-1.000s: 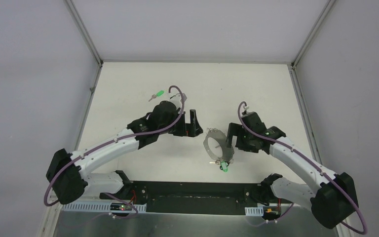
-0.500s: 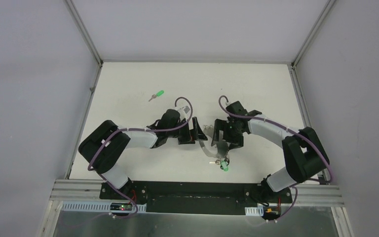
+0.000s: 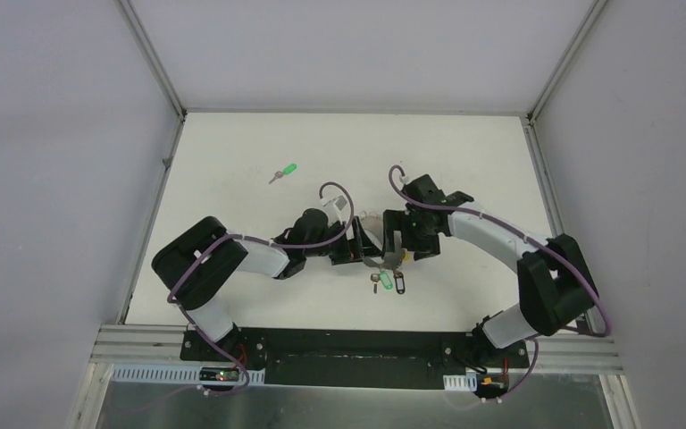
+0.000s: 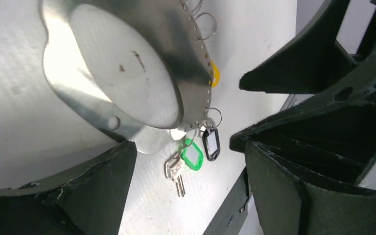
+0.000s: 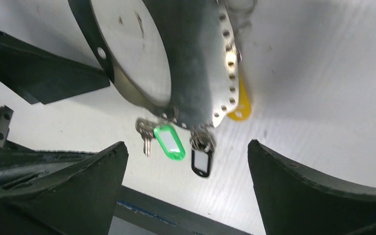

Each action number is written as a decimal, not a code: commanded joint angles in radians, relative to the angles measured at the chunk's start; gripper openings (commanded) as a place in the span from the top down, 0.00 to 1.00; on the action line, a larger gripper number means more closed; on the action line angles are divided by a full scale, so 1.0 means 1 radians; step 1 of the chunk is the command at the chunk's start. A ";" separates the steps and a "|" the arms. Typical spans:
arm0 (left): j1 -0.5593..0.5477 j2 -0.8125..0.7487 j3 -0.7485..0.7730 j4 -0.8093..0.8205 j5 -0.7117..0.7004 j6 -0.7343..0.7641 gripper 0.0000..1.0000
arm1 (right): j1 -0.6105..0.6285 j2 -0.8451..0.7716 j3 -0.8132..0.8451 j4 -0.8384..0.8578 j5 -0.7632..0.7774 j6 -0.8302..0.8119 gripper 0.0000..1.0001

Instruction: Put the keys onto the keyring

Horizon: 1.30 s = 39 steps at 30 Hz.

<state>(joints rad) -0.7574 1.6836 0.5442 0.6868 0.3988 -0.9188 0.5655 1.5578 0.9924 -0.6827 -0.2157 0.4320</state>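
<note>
The keyring (image 4: 127,63) is a flat grey metal ring with a row of holes along its rim. It lies flat on the table between my two grippers, and its lower edge is close to one left finger. Green (image 4: 192,155), black (image 4: 211,143) and yellow (image 4: 215,76) tags and a silver key (image 4: 176,171) lie attached to it. The left gripper (image 4: 188,147) is open around the tags. My right gripper (image 5: 187,144) is open too, facing the keyring (image 5: 191,63) from the other side. One green-headed key (image 3: 283,172) lies loose at the far left. From above, the grippers (image 3: 355,243) (image 3: 397,239) nearly meet.
The black base rail (image 3: 348,344) runs along the near edge, just below the green tag (image 3: 375,282). Metal frame posts (image 3: 156,63) stand at the back corners of the white table (image 3: 464,152).
Both arms swung inward and closed in on the keyring from either side. The ring slid on the table and its tags shifted up and left. The left jaws narrowed slightly.
</note>
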 commanded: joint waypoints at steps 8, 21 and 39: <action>-0.161 -0.195 0.058 -0.355 -0.358 0.193 0.16 | -0.022 -0.347 -0.215 0.004 -0.020 0.068 0.16; -0.299 -0.294 0.096 -0.539 -0.691 0.244 0.21 | -0.098 -0.198 -0.172 0.107 -0.158 0.099 0.43; -0.304 -0.285 0.098 -0.537 -0.685 0.231 0.21 | -0.101 -0.064 -0.150 0.136 -0.192 0.051 0.71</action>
<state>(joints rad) -1.0546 1.4071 0.6243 0.1394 -0.2611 -0.6937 0.4679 1.4673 0.8040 -0.5793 -0.3862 0.5037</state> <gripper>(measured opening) 0.788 0.317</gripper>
